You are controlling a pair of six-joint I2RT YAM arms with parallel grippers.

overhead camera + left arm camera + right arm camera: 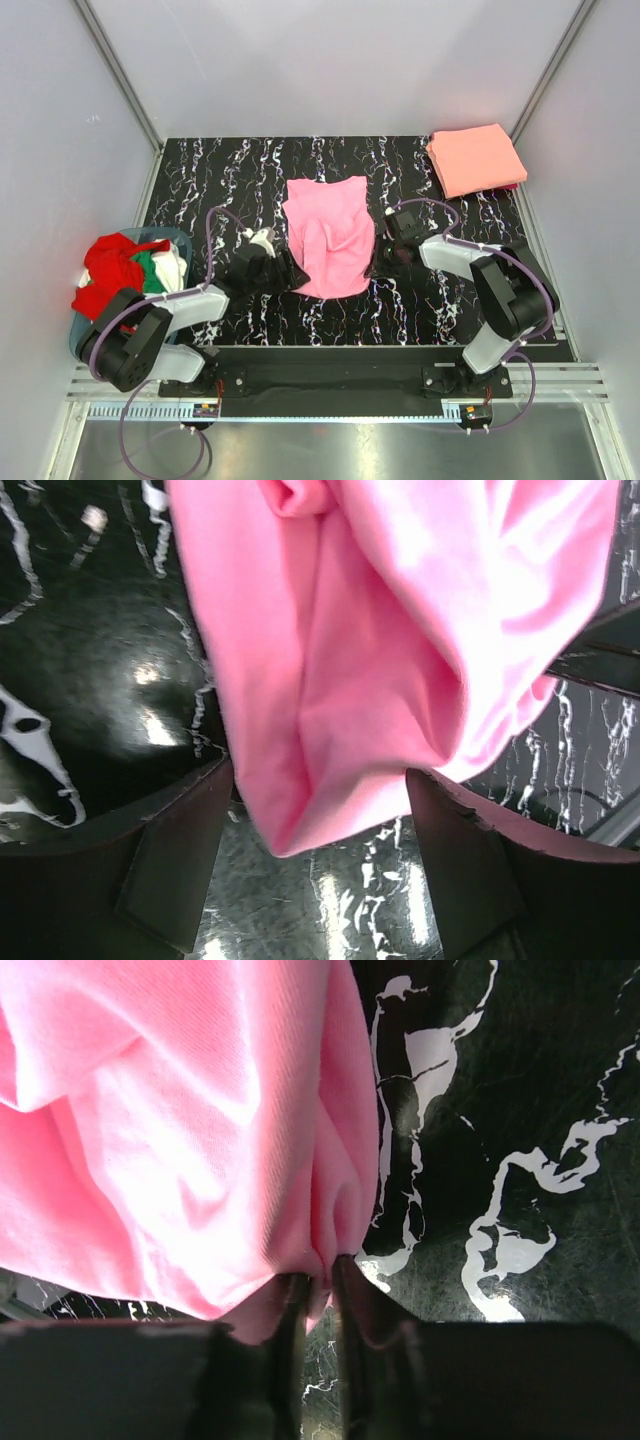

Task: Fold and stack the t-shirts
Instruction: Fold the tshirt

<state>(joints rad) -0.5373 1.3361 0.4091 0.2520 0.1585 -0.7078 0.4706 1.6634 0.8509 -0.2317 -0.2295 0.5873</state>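
Pinching pink t-shirt (328, 235) edge, right gripper (320, 1278); left gripper (320, 773) spread.

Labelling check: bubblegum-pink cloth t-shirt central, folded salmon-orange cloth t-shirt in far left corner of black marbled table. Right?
No. The folded salmon-orange cloth t-shirt is in the far right corner of the black marbled table, per the top external view; the bubblegum-pink cloth t-shirt is central.

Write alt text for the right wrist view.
The right end effector pinches a fold at the edge of the pink t-shirt, jaws nearly together. The rumpled shirt fills the left of the view; the black, white-veined table shows on the right.
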